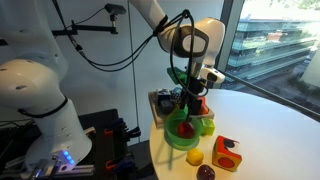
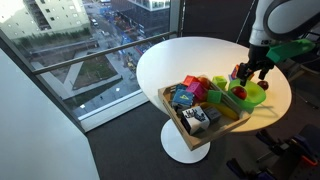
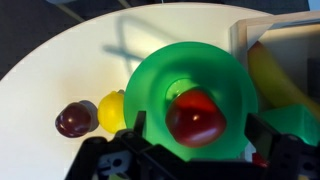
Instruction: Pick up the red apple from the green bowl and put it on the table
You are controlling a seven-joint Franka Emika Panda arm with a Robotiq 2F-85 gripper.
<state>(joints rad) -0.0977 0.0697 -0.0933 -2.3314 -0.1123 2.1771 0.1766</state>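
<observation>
The red apple point(image 3: 195, 118) lies inside the green bowl point(image 3: 150, 85) on the white table point(image 3: 60, 70). In the wrist view my gripper point(image 3: 195, 135) is open, with one finger on each side of the apple and a gap between each finger and the fruit. In both exterior views the gripper point(image 1: 190, 100) point(image 2: 246, 76) hangs just over the bowl point(image 1: 180, 140) point(image 2: 250, 98). The apple point(image 1: 183, 126) shows as a red patch in the bowl in an exterior view.
A yellow lemon point(image 3: 110, 110) and a maroon ball point(image 3: 73, 120) lie beside the bowl. An orange-red block point(image 1: 226, 153) sits nearby. A wooden box point(image 2: 185, 125) of toys, with a banana point(image 3: 270, 75), stands right against the bowl. The table edge point(image 1: 165, 165) is close.
</observation>
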